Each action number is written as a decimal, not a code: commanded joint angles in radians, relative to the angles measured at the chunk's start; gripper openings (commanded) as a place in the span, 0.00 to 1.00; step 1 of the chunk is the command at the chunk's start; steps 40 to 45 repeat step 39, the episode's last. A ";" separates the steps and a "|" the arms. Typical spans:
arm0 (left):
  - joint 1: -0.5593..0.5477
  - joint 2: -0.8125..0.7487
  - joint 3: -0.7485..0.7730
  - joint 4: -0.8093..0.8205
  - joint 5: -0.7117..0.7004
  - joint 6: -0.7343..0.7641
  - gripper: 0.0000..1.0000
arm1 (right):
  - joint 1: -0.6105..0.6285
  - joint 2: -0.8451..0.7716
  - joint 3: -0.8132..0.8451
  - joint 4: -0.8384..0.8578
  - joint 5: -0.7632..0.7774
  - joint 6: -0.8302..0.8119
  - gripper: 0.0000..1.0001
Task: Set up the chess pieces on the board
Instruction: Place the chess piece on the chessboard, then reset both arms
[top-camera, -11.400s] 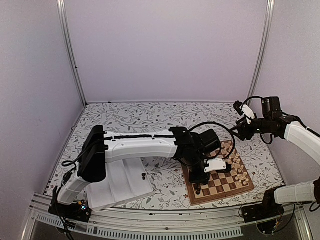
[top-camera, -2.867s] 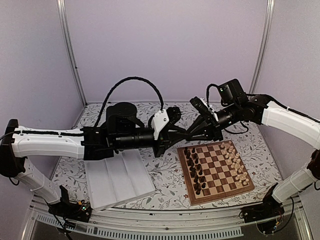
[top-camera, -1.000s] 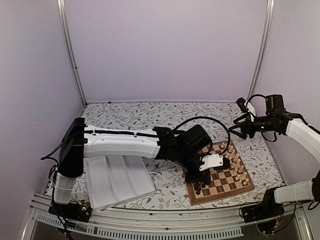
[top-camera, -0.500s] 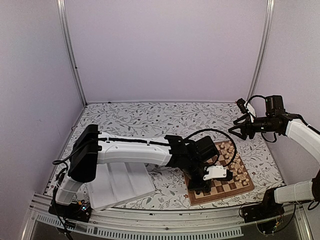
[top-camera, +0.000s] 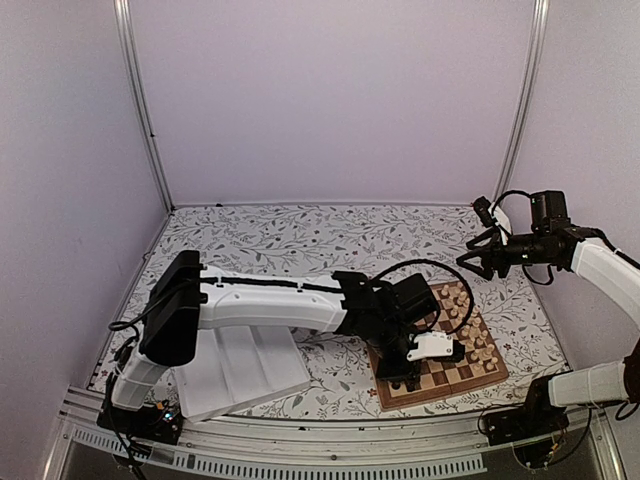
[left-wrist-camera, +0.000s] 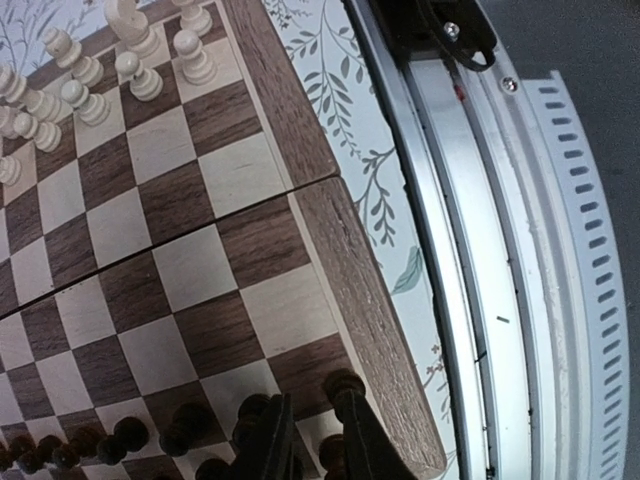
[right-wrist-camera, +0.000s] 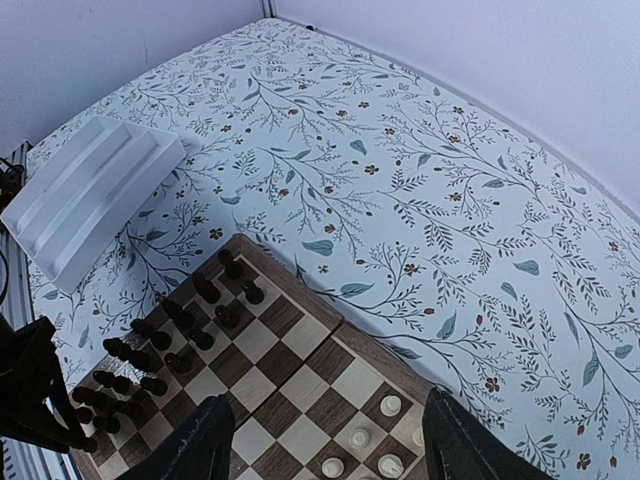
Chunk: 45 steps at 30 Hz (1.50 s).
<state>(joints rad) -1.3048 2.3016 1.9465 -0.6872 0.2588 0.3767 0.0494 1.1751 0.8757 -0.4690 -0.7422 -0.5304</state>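
Looks nearly done: dark pieces (right-wrist-camera: 205, 290) lined along the left side of the board (top-camera: 455, 375), cream pieces (left-wrist-camera: 130, 70) along the right. At the near-left corner the left gripper (left-wrist-camera: 312, 410) is narrow around a dark piece, grip unclear. The right gripper (right-wrist-camera: 328, 400) hovers wide, holding nothing.

Readable text: none in any of the three views
Board (left-wrist-camera: 200, 270): plain light and dark squares only; no letters or numbers legible along its border
Rail (left-wrist-camera: 470, 250): at 3 o'clock in the left wrist view; carries a few tiny dark marks, too small to read
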 joint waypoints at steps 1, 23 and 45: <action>-0.016 0.025 0.029 -0.016 -0.004 0.008 0.21 | -0.001 -0.008 -0.007 0.006 -0.019 -0.005 0.68; 0.179 -0.470 -0.342 0.317 -0.609 -0.122 0.57 | -0.004 -0.010 0.192 0.094 0.307 0.218 0.99; 0.687 -1.006 -0.958 0.761 -0.735 -0.471 0.99 | -0.008 -0.079 0.061 0.339 0.489 0.358 0.99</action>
